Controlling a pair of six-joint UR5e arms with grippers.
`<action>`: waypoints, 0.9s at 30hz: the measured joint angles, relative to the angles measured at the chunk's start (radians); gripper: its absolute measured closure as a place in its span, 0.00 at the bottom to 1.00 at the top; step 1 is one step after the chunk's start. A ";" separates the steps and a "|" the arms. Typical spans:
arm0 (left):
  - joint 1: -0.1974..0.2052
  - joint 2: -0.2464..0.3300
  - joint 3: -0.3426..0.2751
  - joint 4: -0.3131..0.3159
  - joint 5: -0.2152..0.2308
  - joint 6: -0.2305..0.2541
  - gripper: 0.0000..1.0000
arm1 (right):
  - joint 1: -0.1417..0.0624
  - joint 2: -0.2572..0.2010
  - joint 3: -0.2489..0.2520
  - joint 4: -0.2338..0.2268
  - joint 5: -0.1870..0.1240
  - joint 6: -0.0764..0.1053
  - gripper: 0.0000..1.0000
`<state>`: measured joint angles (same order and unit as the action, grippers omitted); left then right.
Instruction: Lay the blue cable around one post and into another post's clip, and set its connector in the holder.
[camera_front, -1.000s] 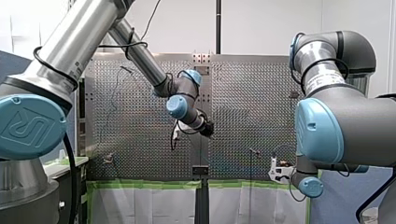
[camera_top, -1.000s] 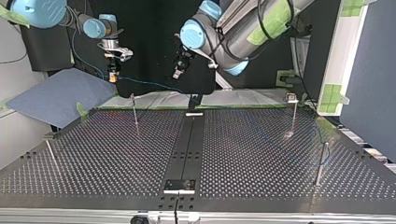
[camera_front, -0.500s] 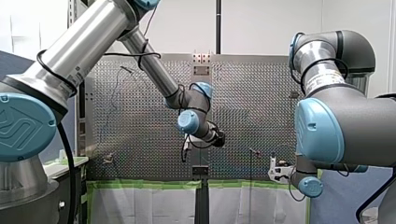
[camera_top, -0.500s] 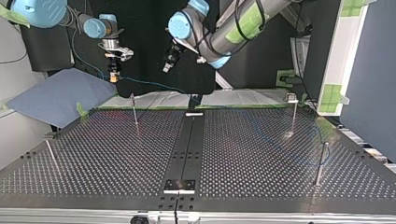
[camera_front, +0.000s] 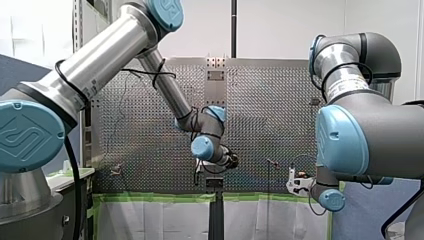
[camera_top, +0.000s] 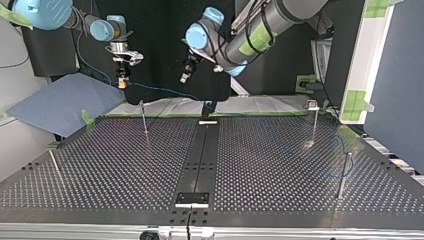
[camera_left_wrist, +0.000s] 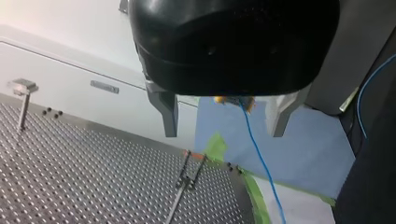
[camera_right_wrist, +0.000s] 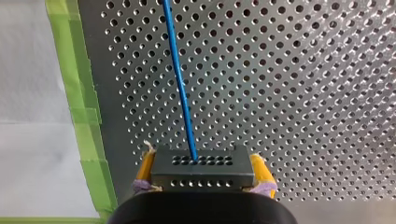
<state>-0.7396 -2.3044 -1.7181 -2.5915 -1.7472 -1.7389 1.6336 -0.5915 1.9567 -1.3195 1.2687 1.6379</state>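
My right tool (camera_right_wrist: 201, 173) was clamped on a black block-shaped connector (camera_right_wrist: 201, 165) with rows of small holes, its yellow pads (camera_right_wrist: 259, 171) pressed against the block's two short sides; a thin blue cable (camera_right_wrist: 180, 88) left the connector's face and ran straight ahead over the perforated metal desk (camera_right_wrist: 303, 93), near a strip of green tape (camera_right_wrist: 86, 116) along the desk's edge.

In the top view that right tool (camera_top: 121, 80) pointed downward at the view's left, in the air beyond the desk's far edge and above a blue-grey sheet (camera_top: 60, 102); the blue cable (camera_top: 165, 91) sagged from it toward the view's middle; it passed beyond a thin metal post (camera_top: 144, 117) without touching it and came down near the far end of the black centre strip (camera_top: 205, 145); farther across the desk I could not follow it with certainty.

My left tool (camera_left_wrist: 224, 133), black-bodied, had its metal fingers (camera_left_wrist: 169, 114) spread wide with nothing gripped between them; in the top view it (camera_top: 186, 76) hung near the middle, just above the sagging cable and apart from it; in the left wrist view the cable (camera_left_wrist: 261, 163) dropped ahead of the fingers. On the desk ahead stood a slim post with a forked clip (camera_left_wrist: 187, 179), holding no cable; a flat-headed post (camera_left_wrist: 22, 88) stood well apart from it.
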 joint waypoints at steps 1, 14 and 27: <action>0.002 -0.009 0.000 0.009 0.000 0.001 0.07 | 0.000 0.000 0.000 0.000 0.000 0.000 1.00; 0.016 -0.121 0.002 0.122 0.004 0.006 0.07 | 0.005 0.000 -0.001 -0.004 0.000 0.001 1.00; 0.039 -0.206 0.037 0.230 -0.008 0.008 0.07 | 0.007 0.000 -0.005 -0.004 -0.001 0.006 1.00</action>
<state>-0.7011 -2.5100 -1.6808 -2.3613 -1.7549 -1.7306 1.6408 -0.5915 1.9521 -1.3238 1.2676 1.6443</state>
